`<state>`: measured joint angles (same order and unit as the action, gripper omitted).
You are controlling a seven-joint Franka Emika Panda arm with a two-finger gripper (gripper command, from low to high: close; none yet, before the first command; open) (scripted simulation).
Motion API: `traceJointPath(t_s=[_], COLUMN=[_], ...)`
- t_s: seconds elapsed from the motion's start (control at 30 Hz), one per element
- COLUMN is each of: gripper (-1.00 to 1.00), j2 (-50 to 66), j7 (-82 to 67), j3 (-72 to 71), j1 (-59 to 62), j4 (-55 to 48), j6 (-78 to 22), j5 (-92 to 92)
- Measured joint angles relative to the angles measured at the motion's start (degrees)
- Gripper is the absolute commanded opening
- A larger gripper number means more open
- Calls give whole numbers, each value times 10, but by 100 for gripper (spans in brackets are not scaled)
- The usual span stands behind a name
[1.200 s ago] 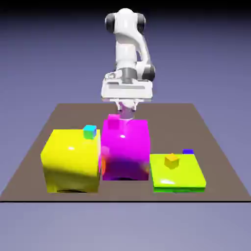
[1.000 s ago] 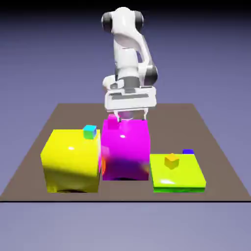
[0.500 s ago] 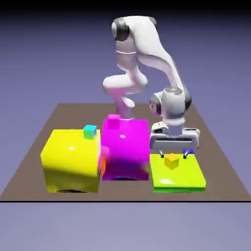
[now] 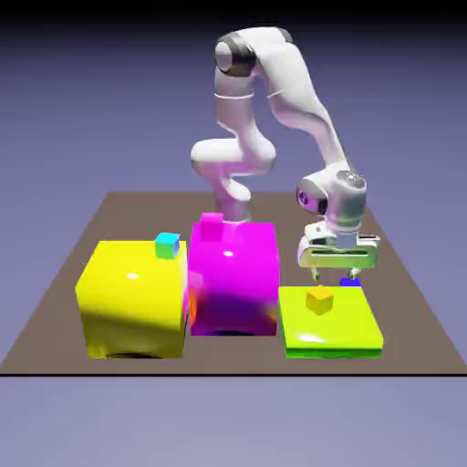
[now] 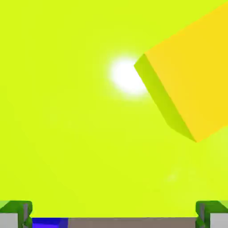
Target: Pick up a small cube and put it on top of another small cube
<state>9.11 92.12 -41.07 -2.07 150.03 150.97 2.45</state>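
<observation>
**Open claw above the slab's far edge, blue cube lying off-centre**

You are holding the claw [image 4: 336, 275] wide, with nothing sitting between its fingertips [image 5: 20, 209]. The blue cube [image 4: 349, 284] is resting on the table [image 4: 410, 342] just beyond the slab [image 4: 306, 334], towards the exterior view's right. The orange cube [image 4: 319, 300] is lying on the slab, turned at an angle to its edges.

Your chief risk is alignment: in the hand view the blue cube is showing beside the left-hand fingertip, not midway. If you are descending on this line, that finger is probably landing on the cube or pushing it aside. A second risk is coming from the slab, whose far edge is standing near your path; lowering too close to it, you are likely striking its top. Should you be sweeping low over the slab, you are perhaps nudging the orange cube and spoiling the place for stacking.

In the exterior view, the slab is hiding the blue cube's lower part, and the fingertips are appearing too small for judging their height above it. In the hand view, the frame is cutting off most of the blue cube and part of the orange cube, while a white glare is washing out a patch of the slab.
</observation>
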Motion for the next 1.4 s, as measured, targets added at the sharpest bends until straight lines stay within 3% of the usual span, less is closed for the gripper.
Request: traceJointPath(t_s=[0.17, 0.4, 0.43, 0.77, 1.1, 1.27, 1.3, 1.4], gripper=[0, 0, -100, -100, -100, -100, 100, 100], j2=[44, 153, 162, 44, -123, -40, -25, -46], j7=[78, 160, 167, 78, -139, -99, -91, -100], j3=[-60, 85, 98, -60, 30, 47, 50, 46], j1=[16, -109, -120, 16, 134, 109, 104, 110], j4=[-15, -29, -31, -15, -96, -68, -63, -70], j6=[3, 95, 103, 4, -214, -115, -96, -122], j5=[13, 131, 141, 13, -140, -84, -73, -86])
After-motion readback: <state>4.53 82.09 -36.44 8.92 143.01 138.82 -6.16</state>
